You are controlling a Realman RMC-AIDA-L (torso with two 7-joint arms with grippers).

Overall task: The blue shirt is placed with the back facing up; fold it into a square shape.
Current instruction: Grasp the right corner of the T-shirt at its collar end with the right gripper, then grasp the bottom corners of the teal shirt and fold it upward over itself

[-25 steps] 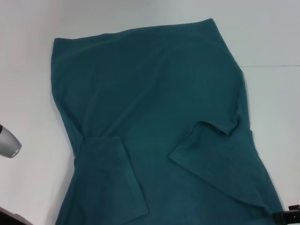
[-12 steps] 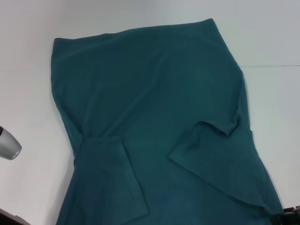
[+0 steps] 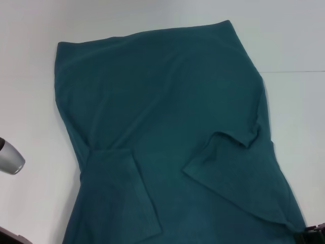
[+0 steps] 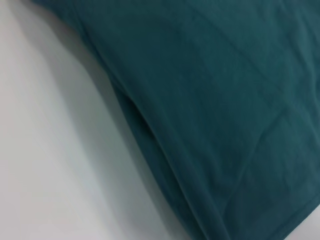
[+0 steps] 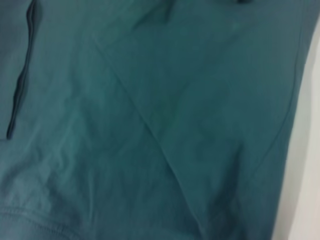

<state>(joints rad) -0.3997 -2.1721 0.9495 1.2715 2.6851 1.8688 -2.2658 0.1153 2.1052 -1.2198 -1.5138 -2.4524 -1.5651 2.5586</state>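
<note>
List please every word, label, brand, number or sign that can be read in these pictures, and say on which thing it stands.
None: no view shows any readable text.
The large plain dark teal-blue short-sleeved shirt of soft fabric carries no print, tag or logo that shows.
The white table has no marking.
The bit of black right claw at the shirt's near corner shows no label.

It looks like a lab or test bench rather than a home: one plain white table (image 3: 30,76) fills the whole scene, bare and evenly lit, with a thin straight seam (image 3: 294,71) running across it on the right side.
</note>
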